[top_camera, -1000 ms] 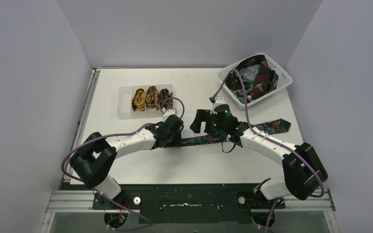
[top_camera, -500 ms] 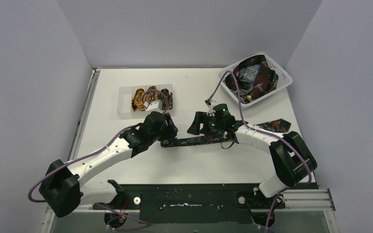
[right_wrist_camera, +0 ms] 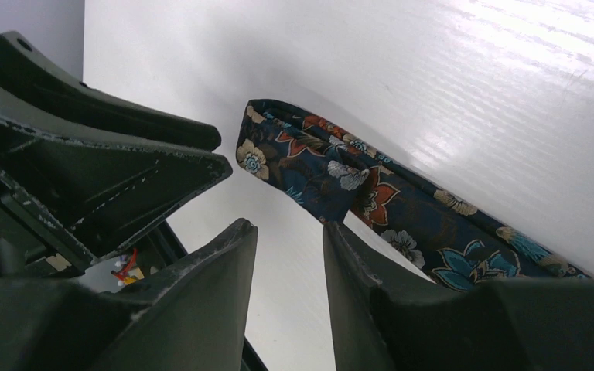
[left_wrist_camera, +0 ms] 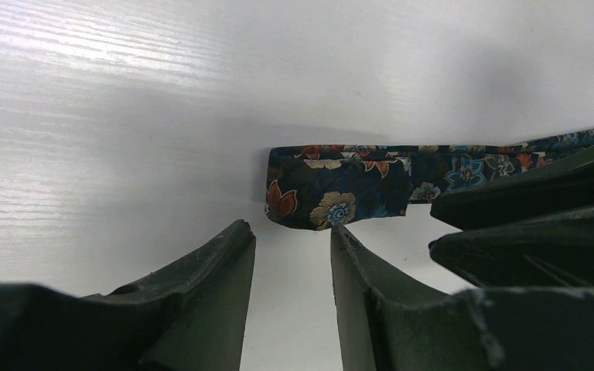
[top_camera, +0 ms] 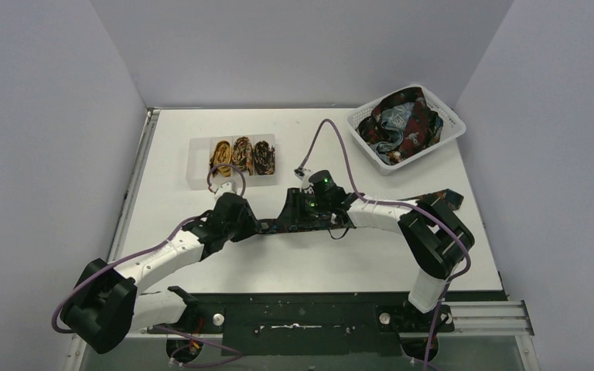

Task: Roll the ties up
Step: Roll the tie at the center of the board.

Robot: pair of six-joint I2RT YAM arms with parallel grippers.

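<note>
Centre-left: my left jaws, narrowly parted and empty, had moved up to the folded end of the dark floral tie (left_wrist_camera: 340, 185), flat on the table (top_camera: 317, 263). Centre: my right jaws, narrowed from wide, gripped nothing. Rolling had barely begun.

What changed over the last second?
Both arms swung toward the left side of the table. The left gripper and right gripper now sit at the folded narrow end of the floral tie, jaws apart, nothing gripped. The tie stayed flat on the table. The basket and the three rolled ties in the tray are unchanged.
</note>
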